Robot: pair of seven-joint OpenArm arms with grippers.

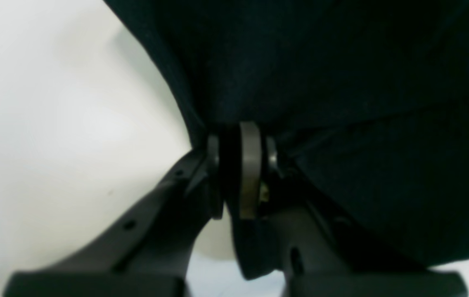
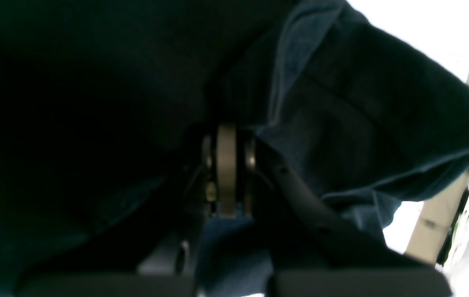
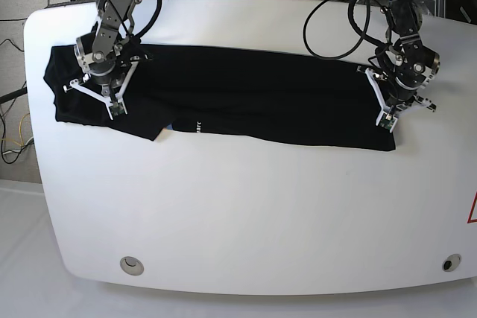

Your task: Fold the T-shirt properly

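The T-shirt (image 3: 246, 106) lay stretched in a long band across the far half of the white bench (image 3: 246, 221); the left end effector (image 3: 390, 113) was clenched on cloth at one end, the right end effector (image 3: 112, 102) on bunched cloth at the other; uneven pulling could probably skew the fold, and the thin cloth might slip free; the fabric looked soft, matte and black, the bench smooth, with rounded corners.
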